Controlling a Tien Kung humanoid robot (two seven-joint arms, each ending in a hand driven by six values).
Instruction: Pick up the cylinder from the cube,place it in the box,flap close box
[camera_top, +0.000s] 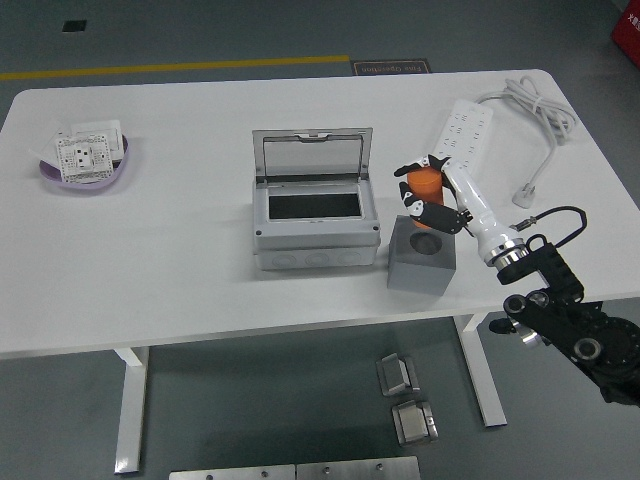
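An orange cylinder (424, 183) is in my right hand (428, 190), a little above the grey cube (422, 256) and its dark round socket. The hand's white and black fingers are curled around the cylinder from both sides. The grey box (315, 228) stands left of the cube with its clear flap lid (313, 154) raised upright at the back, its dark inside showing. My right arm comes in from the lower right. My left arm is out of view.
A white power strip (465, 127) with its cable (540, 120) lies at the back right, just behind my hand. A purple dish (48, 174) holding white socket plates sits at the far left. Metal parts lie on the floor below the table.
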